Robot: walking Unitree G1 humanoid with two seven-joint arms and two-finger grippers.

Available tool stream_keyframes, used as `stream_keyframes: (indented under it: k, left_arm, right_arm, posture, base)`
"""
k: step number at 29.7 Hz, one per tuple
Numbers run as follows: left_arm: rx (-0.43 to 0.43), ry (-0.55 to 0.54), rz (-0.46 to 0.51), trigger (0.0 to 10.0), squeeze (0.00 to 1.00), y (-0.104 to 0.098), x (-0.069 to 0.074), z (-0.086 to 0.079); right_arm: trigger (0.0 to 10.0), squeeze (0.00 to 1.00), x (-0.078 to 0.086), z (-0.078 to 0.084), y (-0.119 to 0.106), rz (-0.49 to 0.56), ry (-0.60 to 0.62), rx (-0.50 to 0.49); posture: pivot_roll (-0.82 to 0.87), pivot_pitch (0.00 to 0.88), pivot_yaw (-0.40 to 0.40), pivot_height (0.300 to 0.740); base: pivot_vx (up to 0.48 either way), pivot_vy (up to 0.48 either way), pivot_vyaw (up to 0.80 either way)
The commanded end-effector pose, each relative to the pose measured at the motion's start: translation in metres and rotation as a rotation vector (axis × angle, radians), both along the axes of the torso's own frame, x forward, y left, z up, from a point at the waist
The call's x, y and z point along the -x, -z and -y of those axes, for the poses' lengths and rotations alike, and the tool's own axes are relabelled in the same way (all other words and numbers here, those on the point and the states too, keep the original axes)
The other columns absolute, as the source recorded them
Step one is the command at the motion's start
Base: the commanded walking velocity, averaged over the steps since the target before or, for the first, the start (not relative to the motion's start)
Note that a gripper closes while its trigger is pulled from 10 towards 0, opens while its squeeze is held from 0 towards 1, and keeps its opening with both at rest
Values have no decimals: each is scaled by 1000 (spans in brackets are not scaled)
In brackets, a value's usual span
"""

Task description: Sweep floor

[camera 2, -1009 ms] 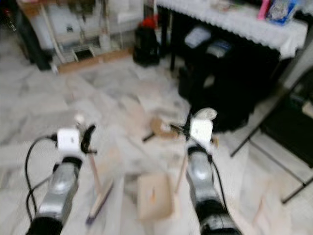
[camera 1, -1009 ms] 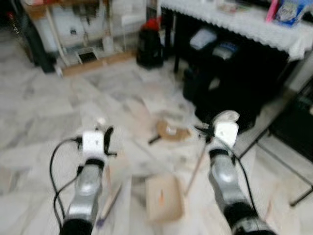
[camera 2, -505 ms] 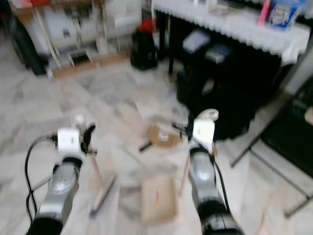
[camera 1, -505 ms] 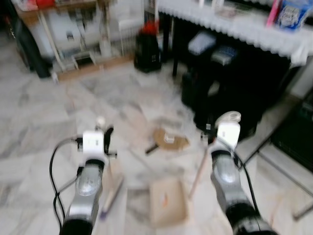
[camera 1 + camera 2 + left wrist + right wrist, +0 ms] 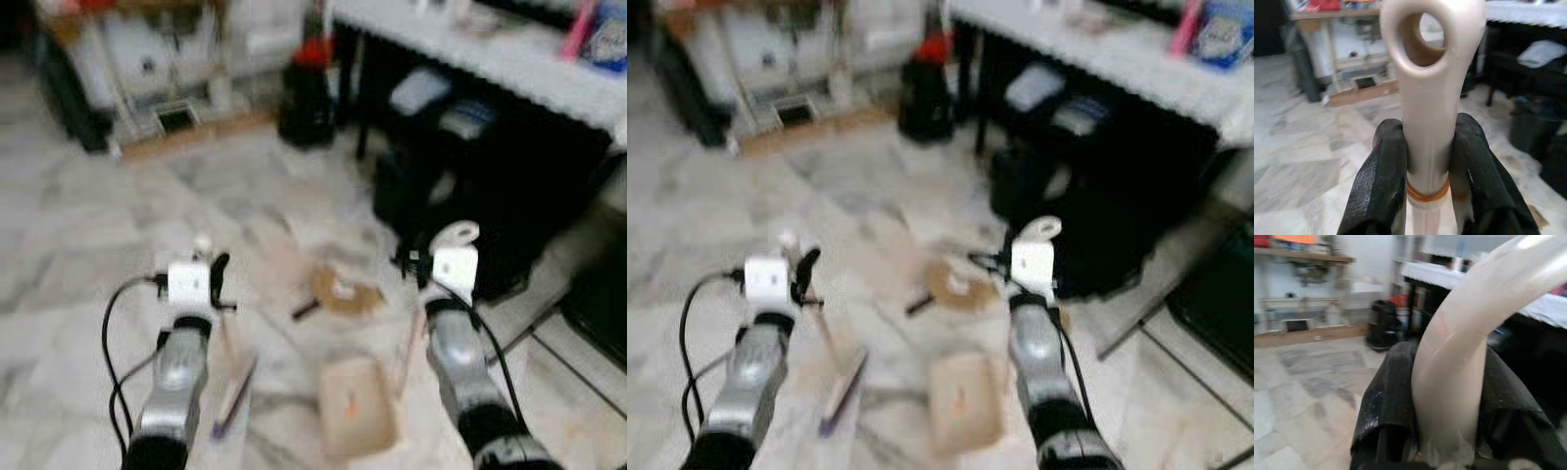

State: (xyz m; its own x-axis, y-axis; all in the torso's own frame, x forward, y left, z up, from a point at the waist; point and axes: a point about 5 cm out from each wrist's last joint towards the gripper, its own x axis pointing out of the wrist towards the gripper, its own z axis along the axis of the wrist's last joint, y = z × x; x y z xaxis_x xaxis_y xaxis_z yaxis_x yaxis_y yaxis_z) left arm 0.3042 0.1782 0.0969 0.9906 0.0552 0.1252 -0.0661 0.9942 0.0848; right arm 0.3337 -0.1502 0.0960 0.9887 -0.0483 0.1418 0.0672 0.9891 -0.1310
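Observation:
My left gripper point(image 5: 1426, 166) is shut on the beige broom handle point(image 5: 1430, 88), which ends in a round hanging hole. The broom point(image 5: 233, 387) slants down to the marble floor in front of my left arm. My right gripper point(image 5: 1449, 396) is shut on the pale dustpan handle point(image 5: 1464, 333). The tan dustpan point(image 5: 358, 419) rests on the floor between my two arms. A brown flat piece of litter point(image 5: 345, 292) with a dark stick beside it lies on the floor just beyond the dustpan.
A black table with a white lace cloth point(image 5: 490, 59) stands at the right, with dark bags and boxes point(image 5: 460, 186) under it. A black and red bin point(image 5: 306, 93) and white shelving point(image 5: 167, 69) stand at the back. A black chair frame point(image 5: 578, 343) is at right.
The whole picture has shifted and stays blurred, so the camera has moved. The dustpan and broom sit slightly more to the right. Both grippers keep their hold.

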Motion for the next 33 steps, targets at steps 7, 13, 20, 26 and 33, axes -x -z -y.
stream_keyframes:
  k: [7,13,20,26,33]
  left_arm:
    - [-18,9,52,10000,0,-12,-4,1]
    - [-18,8,51,10000,0,-12,-3,1]
    - [-20,6,51,10000,0,-12,-3,0]
    - [-20,3,52,10000,0,-12,-4,0]
    - [-22,-4,55,10000,0,-12,-3,-1]
  right_arm:
    - [10000,0,-3,-6,-12,56,-15,-25]
    - [10000,0,-3,-9,-12,60,-36,0]
    - [10000,0,-3,-9,-13,64,-39,-25]
    - [10000,0,-2,-8,-13,64,-34,-41]
    - [10000,0,-2,-8,-13,62,-32,-50]
  posture:
    - [28,18,-40,740]
    - [27,22,-39,740]
    - [27,22,-39,740]
    - [27,22,-39,740]
    - [27,22,-39,740]
  base:
    - [333,0,0]
    - [331,0,493]
    - [331,0,345]
    - [331,0,0]
    - [331,0,0]
